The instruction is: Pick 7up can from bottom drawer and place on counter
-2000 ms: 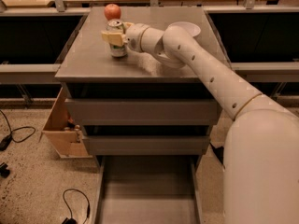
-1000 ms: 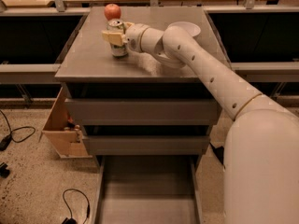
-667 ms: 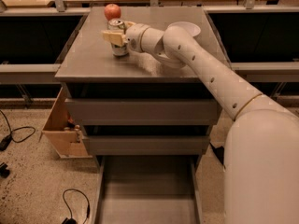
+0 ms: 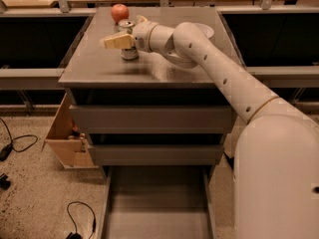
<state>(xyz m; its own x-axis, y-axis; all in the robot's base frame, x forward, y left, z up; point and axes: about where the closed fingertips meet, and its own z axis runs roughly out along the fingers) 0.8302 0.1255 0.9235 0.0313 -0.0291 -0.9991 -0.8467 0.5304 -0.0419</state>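
The 7up can (image 4: pixel 129 53) stands upright on the grey counter (image 4: pixel 99 66), near its back left, beside a red apple (image 4: pixel 119 12). My gripper (image 4: pixel 124 34) reaches in from the right and sits around the can. Its near finger (image 4: pixel 117 42) crosses in front of the can's middle and the far finger is behind the can. The fingers look spread a little off the can. The bottom drawer (image 4: pixel 157 203) is pulled out at the foot of the cabinet, and its grey floor is bare.
A white bowl (image 4: pixel 207 30) sits on the counter behind my arm. A light brown box stands on the floor at the cabinet's left side. Cables (image 4: pixel 17 143) lie on the speckled floor at left. My white arm and base fill the right side.
The near finger has shifted slightly left and away from the can. The can stays in the same spot on the counter.
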